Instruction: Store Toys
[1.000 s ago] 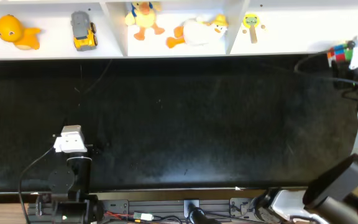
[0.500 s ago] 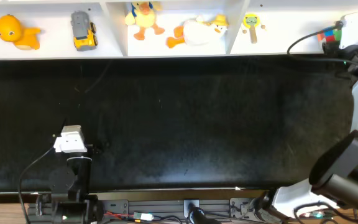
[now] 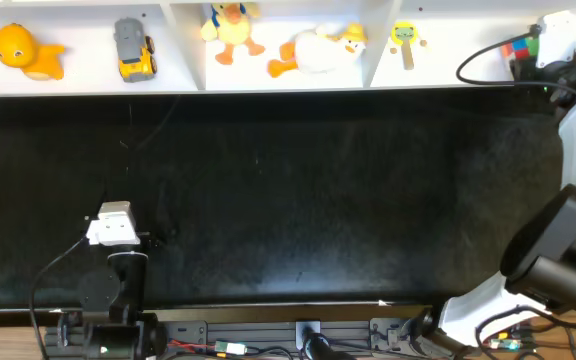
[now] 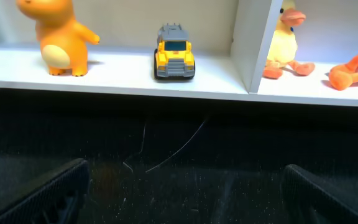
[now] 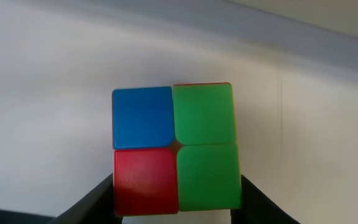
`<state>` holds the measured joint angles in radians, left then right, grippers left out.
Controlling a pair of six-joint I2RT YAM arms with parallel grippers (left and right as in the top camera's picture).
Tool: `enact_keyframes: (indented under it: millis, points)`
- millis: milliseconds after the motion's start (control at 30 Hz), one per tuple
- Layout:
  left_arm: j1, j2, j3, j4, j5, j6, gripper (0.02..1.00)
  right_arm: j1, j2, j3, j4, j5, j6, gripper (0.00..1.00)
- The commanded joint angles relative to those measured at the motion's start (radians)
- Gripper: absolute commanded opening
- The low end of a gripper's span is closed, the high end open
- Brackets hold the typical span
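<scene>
Right gripper [image 5: 176,206] is clamped on the colour cube [image 5: 174,149], one finger on each opposite side. The cube has no long axis; a four-tile face is turned to the wrist camera, edges nearly square to the fingers, with blue over red on one side and two green tiles on the other. No print legible on it. From above, cube and gripper sit at the far right end of the white shelf [image 3: 448,65], in the compartment right of the small green-faced toy [image 3: 405,38] — whether the cube touches the shelf floor, cannot tell. Left gripper [image 4: 185,200] is held level well above the black mat [image 3: 288,200], fingers wide apart, nothing between them, facing the orange figure [image 4: 61,34] and yellow truck [image 4: 174,53].
</scene>
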<state>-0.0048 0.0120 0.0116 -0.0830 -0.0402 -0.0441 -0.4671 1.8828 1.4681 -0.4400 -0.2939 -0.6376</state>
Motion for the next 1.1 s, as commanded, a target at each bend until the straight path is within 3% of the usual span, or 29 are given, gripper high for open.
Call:
enact_keyframes:
  millis: [33,533,1100]
  points:
    - [0.005,-0.009,-0.003,-0.001,0.005,0.022,0.998,0.013,0.009,0.042,0.020,0.000,0.023,0.288]
    - [0.005,-0.009,-0.003,-0.001,0.005,0.022,0.998,0.020,0.020,0.042,0.082,-0.001,0.169,0.286]
    - [0.005,-0.009,-0.003,-0.001,0.005,0.022,0.998,0.037,0.075,0.042,0.087,-0.001,0.197,0.308]
